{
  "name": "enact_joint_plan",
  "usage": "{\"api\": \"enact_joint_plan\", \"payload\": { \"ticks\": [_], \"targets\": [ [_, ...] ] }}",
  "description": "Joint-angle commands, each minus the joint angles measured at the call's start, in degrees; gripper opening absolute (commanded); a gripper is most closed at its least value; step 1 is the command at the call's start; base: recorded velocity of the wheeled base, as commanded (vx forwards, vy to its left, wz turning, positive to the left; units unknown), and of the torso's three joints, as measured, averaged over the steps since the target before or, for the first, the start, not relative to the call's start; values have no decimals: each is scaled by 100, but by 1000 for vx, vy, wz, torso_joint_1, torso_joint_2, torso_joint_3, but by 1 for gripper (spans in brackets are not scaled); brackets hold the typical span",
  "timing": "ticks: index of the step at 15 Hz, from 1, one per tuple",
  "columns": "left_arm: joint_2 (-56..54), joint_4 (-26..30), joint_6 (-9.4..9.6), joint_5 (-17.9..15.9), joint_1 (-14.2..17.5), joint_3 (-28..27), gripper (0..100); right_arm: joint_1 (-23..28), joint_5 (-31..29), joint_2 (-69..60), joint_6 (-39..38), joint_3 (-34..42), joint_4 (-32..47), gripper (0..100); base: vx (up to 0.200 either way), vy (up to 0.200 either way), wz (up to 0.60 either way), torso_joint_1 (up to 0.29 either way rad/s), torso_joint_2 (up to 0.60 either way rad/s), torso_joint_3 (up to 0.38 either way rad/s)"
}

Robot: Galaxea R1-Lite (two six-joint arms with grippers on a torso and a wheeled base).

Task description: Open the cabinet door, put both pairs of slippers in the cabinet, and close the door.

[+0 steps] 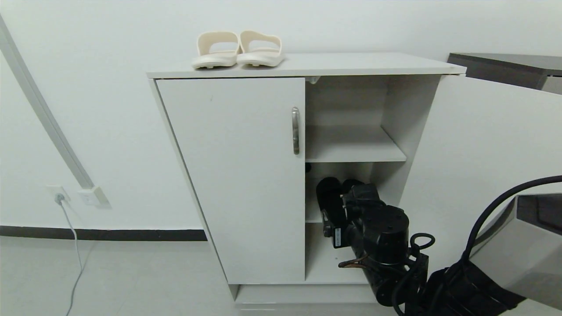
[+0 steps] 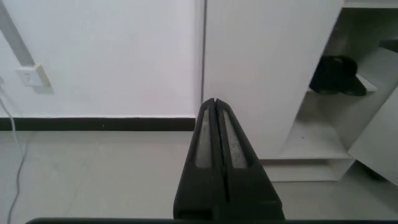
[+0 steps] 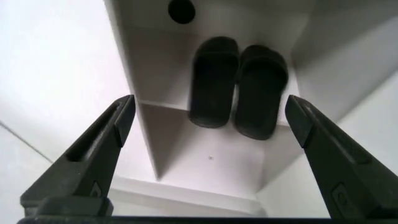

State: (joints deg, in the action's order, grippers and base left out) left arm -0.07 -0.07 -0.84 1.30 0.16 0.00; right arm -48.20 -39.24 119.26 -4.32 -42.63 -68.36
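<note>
- My right claw [image 3: 210,109] is spread wide and holds nothing, just in front of the middle shelf [image 3: 161,74].
- My left claw [image 2: 214,109] is pressed shut and empty, low, out by the closed left door [image 1: 232,175].
- The black slippers [image 3: 249,87] lie on that shelf, side by side and touching. Their long axis runs front to back, toes probably at the back wall.
- The white slippers [image 1: 257,52] are on the cabinet [image 1: 351,63] top, over the left door. Same front-to-back axis, near ends at the front edge.
- Risk: my wide fingers could clip the black pair or the shelf lip on the way out.
- Risk: my arm could bump the open right door [image 1: 474,145].
- Risk: pinching both white slippers at once, one could slip and fall off the edge.
</note>
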Motion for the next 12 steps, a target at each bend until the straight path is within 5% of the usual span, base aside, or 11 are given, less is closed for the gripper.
{"api": "enact_joint_plan", "payload": {
  "ticks": [1,12],
  "targets": [
    [7,-1,-4,1,2,0,0,-5,4,9,1,0,-1,100,0,200,0,2,-2,7],
    [7,-1,-4,1,2,0,0,4,22,27,-17,0,-1,100,0,182,0,3,1,1]
  ]
}}
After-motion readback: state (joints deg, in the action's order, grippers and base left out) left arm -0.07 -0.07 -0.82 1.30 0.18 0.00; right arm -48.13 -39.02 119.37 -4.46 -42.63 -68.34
